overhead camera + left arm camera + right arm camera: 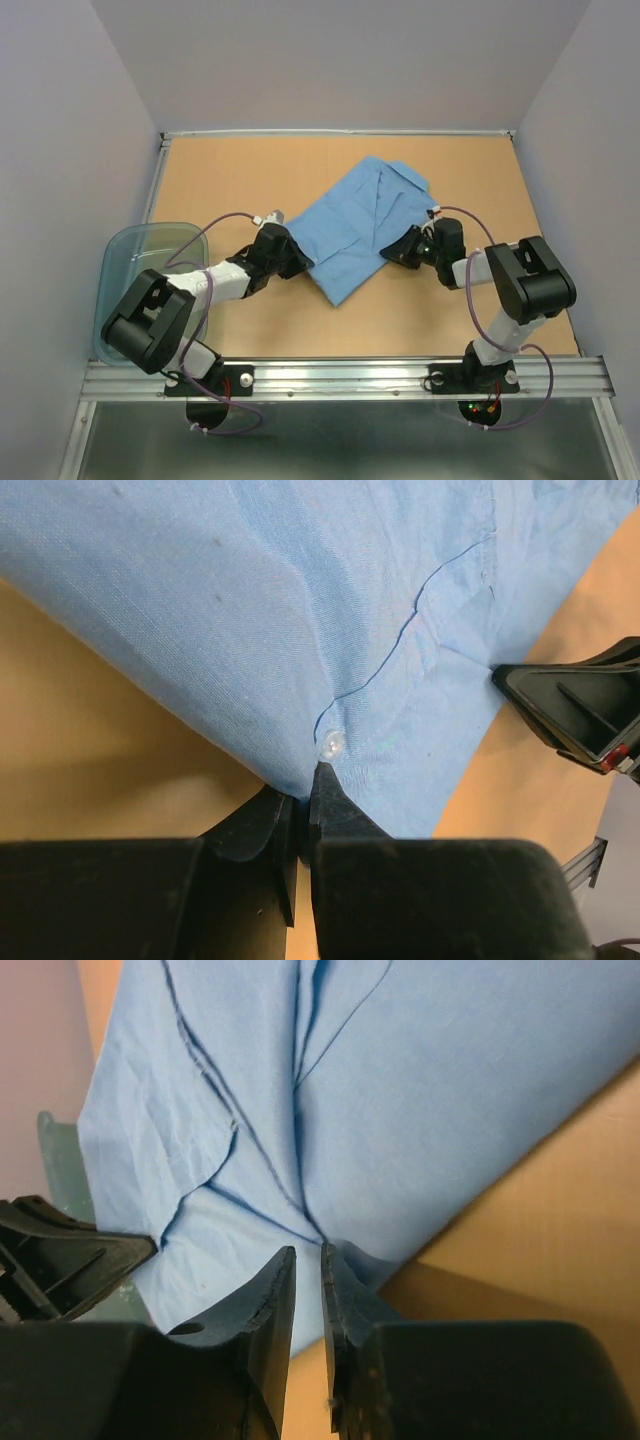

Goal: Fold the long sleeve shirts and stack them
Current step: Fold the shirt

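We saw light blue thin cloth button-front shirt (355,225) lying between fingers: left fingers (345,815) clenched on one edge, right fingers (268,1300) slightly open at opposite edge.

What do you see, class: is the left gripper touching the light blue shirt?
Touching. The left wrist view shows the left gripper pinching the light blue shirt at its edge, with the cloth gathered to a point there.
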